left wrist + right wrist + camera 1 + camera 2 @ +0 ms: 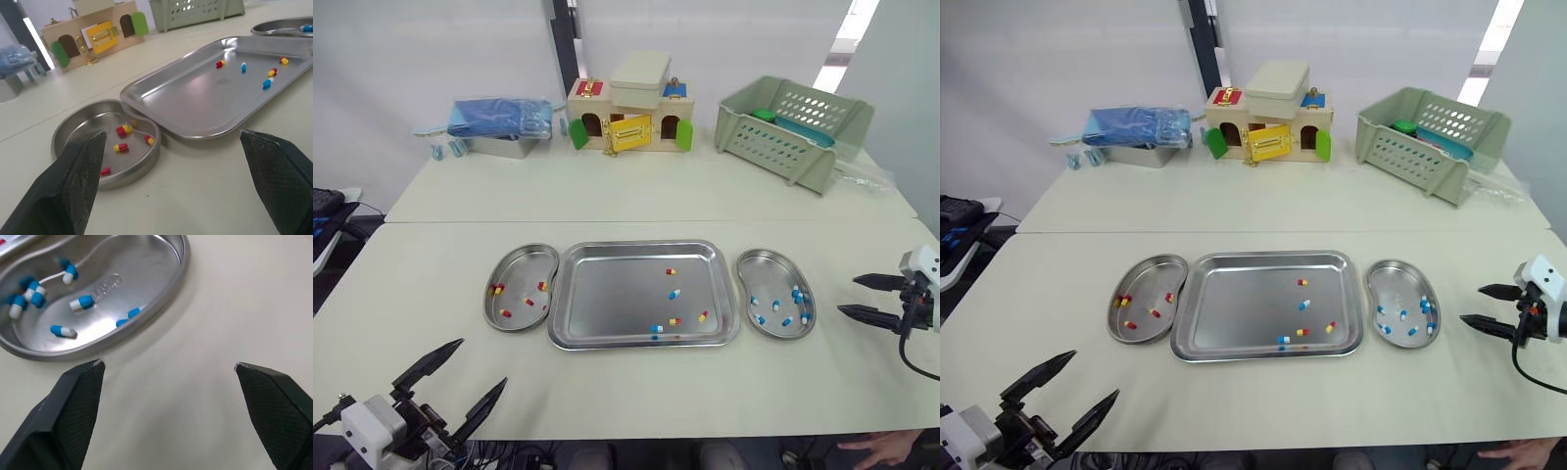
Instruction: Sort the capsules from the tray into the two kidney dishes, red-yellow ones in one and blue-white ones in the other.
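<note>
Now left hand (481,360) released nr front edge of table (607,392), right hand (847,295) released, clear of blue-white dish (766,274)

Left gripper (481,362), low on the left of the head view, open. Its two black left fingers (433,359) spread in a wide V, with the tips pointing forward and toward the robot's right. They rise from a white left wrist housing (370,433). Right gripper (847,296), at the right edge of the head view, likewise open. Its tapered right fingers (879,282) lie nearly level, tips well apart and pointing toward the robot's left. Behind them sits a white right wrist housing (922,264), below which a black cable (904,345) curves downward. In each wrist view that arm's own finger pair stands widely parted.
</note>
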Controlling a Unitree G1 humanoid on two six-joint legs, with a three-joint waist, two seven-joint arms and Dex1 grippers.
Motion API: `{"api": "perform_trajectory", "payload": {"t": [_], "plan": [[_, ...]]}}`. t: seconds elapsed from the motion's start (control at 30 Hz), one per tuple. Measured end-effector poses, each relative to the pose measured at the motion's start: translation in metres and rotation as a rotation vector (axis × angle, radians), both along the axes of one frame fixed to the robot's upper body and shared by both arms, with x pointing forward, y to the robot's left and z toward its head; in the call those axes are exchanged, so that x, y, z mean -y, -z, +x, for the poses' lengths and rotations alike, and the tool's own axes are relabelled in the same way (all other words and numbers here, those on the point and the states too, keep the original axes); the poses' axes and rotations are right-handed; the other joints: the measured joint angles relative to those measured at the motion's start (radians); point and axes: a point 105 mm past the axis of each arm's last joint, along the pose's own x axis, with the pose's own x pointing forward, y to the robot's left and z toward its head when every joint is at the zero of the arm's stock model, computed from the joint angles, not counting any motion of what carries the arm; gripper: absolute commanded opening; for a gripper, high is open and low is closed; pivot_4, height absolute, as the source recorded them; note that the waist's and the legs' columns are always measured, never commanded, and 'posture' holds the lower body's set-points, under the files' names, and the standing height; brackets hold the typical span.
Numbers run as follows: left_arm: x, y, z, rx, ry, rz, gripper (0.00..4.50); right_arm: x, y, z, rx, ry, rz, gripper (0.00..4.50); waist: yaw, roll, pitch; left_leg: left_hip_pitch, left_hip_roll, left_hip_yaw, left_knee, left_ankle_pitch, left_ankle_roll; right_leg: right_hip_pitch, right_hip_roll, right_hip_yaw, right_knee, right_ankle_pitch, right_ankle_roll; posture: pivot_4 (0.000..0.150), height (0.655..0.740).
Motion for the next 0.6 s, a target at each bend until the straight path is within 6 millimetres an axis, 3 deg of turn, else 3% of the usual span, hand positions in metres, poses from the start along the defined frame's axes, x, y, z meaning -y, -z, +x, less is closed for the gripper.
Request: {"api": "perform_trajectory", "payload": {"t": [0.47,0.6], "plan": [[0.01,-0.011,0.012,0.023,0.02,0.001,4.5,0.003,0.005,0.001,-0.021,-0.027,-0.018,4.48,-0.001,0.0,0.0,0.0,0.0,0.0,0.0,0.0,0.0,0.0,0.0,0.0,0.0,0.0,0.0,0.15,0.74],[0.024,-0.012,0.013,0.021,0.073,0.001,4.5,-0.011,-0.004,0.003,-0.024,-0.094,-0.014,4.48,-0.002,0.001,0.0,0.0,0.0,0.0,0.0,0.0,0.0,0.0,0.0,0.0,0.001,0.0,0.0,0.15,0.74]]}}
